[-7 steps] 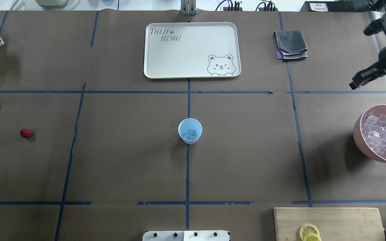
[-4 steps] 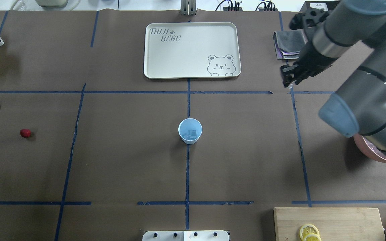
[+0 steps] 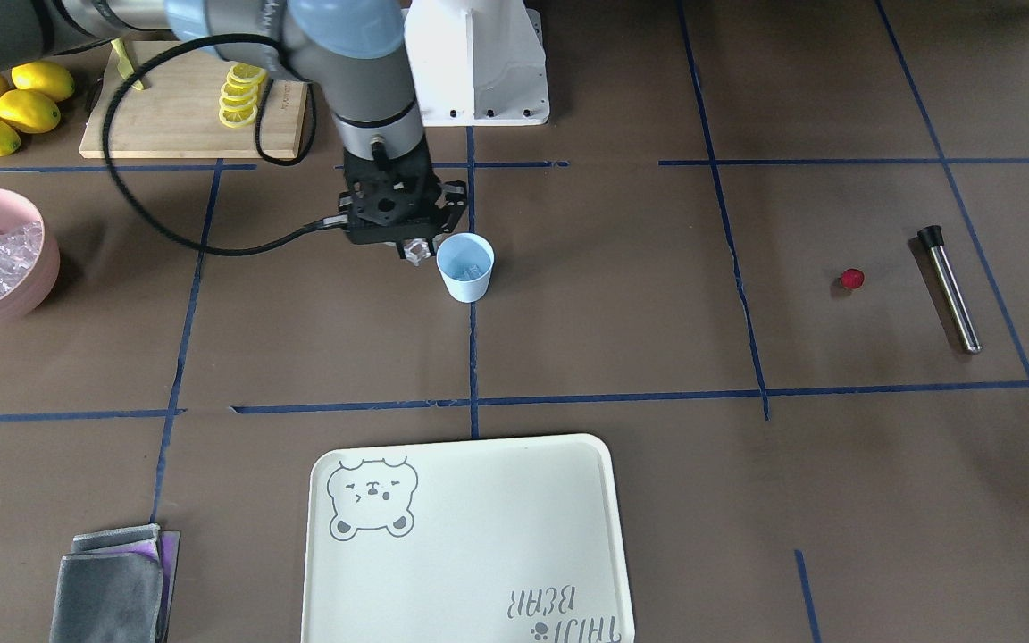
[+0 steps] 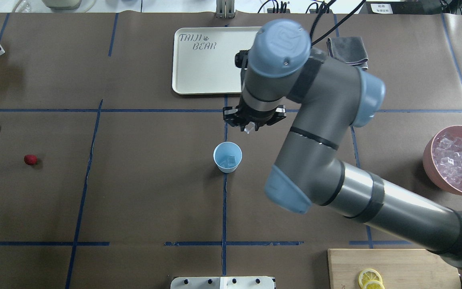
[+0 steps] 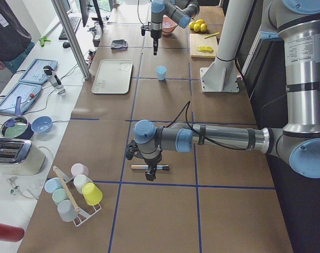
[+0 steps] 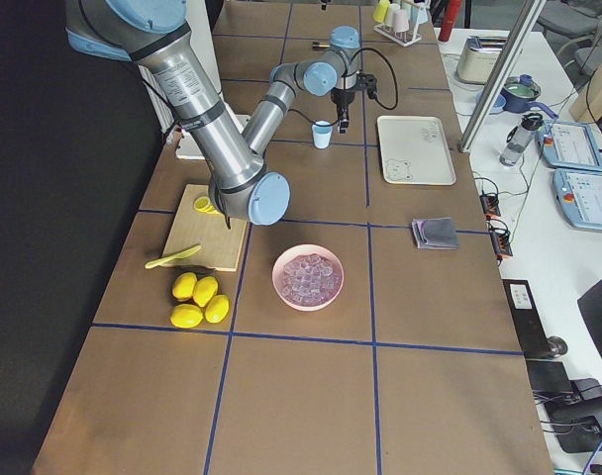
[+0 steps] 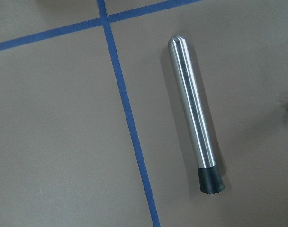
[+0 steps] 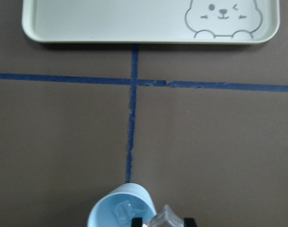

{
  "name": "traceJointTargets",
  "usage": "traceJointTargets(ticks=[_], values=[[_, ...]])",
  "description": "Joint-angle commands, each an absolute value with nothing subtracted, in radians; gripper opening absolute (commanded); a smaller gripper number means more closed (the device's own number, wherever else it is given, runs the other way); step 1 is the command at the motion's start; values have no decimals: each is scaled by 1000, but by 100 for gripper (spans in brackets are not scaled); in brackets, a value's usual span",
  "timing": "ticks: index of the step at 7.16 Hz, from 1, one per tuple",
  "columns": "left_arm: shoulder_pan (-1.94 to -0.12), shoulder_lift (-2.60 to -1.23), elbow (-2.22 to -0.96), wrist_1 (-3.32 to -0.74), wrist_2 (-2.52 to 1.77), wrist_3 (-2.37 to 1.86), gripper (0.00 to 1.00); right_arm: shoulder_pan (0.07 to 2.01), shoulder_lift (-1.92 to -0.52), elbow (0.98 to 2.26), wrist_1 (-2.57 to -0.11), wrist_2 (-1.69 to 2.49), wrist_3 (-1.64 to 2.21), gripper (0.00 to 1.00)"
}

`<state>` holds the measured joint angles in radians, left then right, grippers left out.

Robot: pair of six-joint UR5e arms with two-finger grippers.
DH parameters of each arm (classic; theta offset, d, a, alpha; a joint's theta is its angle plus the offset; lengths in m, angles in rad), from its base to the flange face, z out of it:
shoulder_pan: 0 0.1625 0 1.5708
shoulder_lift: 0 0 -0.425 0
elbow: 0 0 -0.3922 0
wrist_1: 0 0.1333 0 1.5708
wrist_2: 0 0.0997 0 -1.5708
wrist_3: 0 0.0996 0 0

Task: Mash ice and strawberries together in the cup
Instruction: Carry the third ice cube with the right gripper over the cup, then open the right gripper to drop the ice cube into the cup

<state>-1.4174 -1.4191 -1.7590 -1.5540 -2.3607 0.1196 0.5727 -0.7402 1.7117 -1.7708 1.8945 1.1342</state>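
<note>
Ice cube (image 3: 417, 251), clear and glassy, sits pinched between the fingertips of the right gripper (image 3: 414, 247) in the front-facing view. It is just beside the rim of the light-blue cup (image 3: 465, 280). The cup stands upright on the brown table (image 3: 622, 339) with more ice (image 3: 476, 265) inside. The strawberry (image 3: 851, 279) lies well apart from the cup, near a steel muddler (image 3: 950, 290).

From overhead, the right gripper (image 4: 249, 127) clamps the cube just beyond the cup (image 4: 219, 155). A pink bowl (image 4: 428, 160) of cubes stands at the table's right edge.

In the exterior left view, the left gripper (image 5: 150, 175) hangs over the muddler. I cannot tell whether its jaws are parted or closed.

In the exterior right view, the cup (image 6: 323, 134) stands by the right arm's wrist.

The left wrist view shows the muddler (image 7: 193, 127) lying beside a blue tape line (image 7: 130, 123).

In the right wrist view, the cube (image 8: 166, 217) is gripped just to the right of the cup.
</note>
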Motion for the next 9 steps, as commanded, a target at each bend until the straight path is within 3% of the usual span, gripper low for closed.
traceJointTargets(ticks=[1,3,4,5,9], values=[[-1417,-1419,-1758,-1554,-2361,120,100,497,-664,1617,-1767,1827,1207,0],[-1410,-1419,-1756,-1554,-2361,120,100,494,-702,1620,-1767,1827,1207,0],[-1404,-1419,-1756,-1554,-2361,120,100,489,-701,1617,-1767,1827,1206,17],[-1404,-1419,-1755,-1554,-2361,120,100,482,-703,1621,-1766,1824,1209,98],[-1404,-1420,-1764,-1552,-2361,124,100,511,-703,1647,-1767,1835,1189,99]])
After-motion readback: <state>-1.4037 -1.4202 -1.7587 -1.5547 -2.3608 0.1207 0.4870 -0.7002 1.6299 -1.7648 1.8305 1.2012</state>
